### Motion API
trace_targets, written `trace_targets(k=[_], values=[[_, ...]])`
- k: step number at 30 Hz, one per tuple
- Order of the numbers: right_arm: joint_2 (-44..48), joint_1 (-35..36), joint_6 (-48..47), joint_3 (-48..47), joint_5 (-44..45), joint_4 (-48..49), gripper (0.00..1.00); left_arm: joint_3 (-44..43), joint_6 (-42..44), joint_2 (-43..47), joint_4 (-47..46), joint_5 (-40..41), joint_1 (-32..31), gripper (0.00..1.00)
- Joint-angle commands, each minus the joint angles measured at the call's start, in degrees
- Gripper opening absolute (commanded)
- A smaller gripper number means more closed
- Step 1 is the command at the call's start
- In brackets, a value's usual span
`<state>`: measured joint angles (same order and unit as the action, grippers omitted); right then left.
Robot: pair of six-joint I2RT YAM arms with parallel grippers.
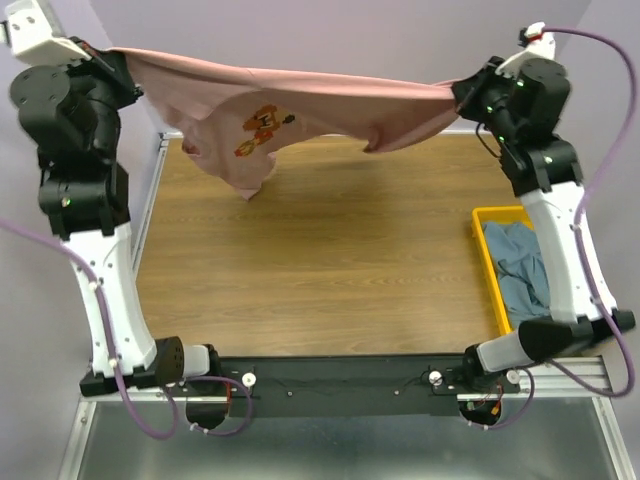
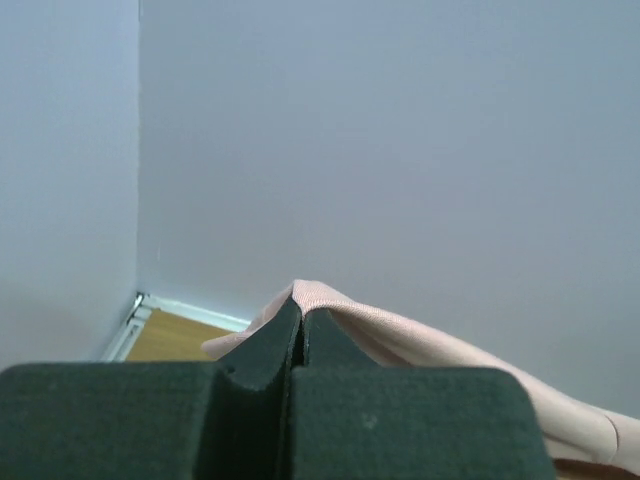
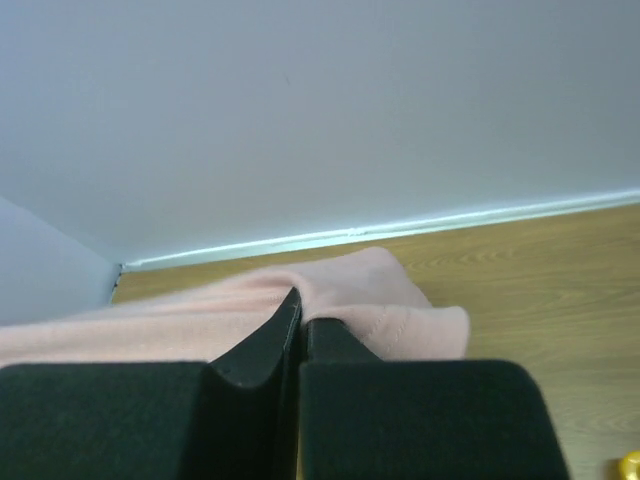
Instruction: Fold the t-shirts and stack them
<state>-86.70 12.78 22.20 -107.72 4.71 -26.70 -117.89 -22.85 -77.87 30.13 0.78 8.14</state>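
Open tabletop (image 1: 330, 270); shirt (image 1: 330, 100) spans back, bin (image 1: 500, 212) right.

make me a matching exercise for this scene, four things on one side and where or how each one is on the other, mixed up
1 pink t-shirt
2 blue-grey t-shirt
3 yellow bin
4 left gripper

a at the right edge of the table
b shut on pink cloth
c stretched in the air
d crumpled in the bin

Pairs: 1-c, 2-d, 3-a, 4-b

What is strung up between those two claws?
The dusty-pink t-shirt, stretched in the air from left gripper to right gripper; the top view shows it.
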Motion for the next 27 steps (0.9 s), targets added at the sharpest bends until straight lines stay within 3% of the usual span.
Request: trace_targets(k=[1, 5, 10, 16, 21, 22, 27], values=[[7.76, -0.91, -7.86, -0.56, 4.07, -5.38, 0.1, -5.41, 2.37, 4.64, 0.28, 3.35, 1.26, 0.0], [11.28, -0.91, -10.33, -6.34, 6.27, -5.38, 0.12, -9.9, 3.6, 6.06, 0.81, 5.73, 0.03, 0.0], [9.19, -0.91, -12.35, -8.91, 7.42, -5.47, 0.13, -8.07, 3.95, 5.27, 0.11, 3.98, -0.06, 0.0], [2.07, -0.82, -11.21, -4.52, 7.51, -5.38, 0.14, 2.56, 3.61, 0.63, -4.81, -3.56, -0.14, 0.0], [-9.6, -0.82, -10.25, 2.07, 6.02, -5.21, 0.14, 19.96, 0.44, -9.46, -15.07, -10.7, -0.06, 0.0], [-10.76, -0.82, -8.94, 3.21, 2.53, -5.03, 0.16, 22.5, 0.27, -12.11, -15.97, -10.79, -0.14, 0.0], [-15.87, 1.54, -5.23, 13.64, -16.64, -3.98, 0.47, 19.9, 1.84, -30.56, -15.02, -10.27, -0.06, 0.03]])
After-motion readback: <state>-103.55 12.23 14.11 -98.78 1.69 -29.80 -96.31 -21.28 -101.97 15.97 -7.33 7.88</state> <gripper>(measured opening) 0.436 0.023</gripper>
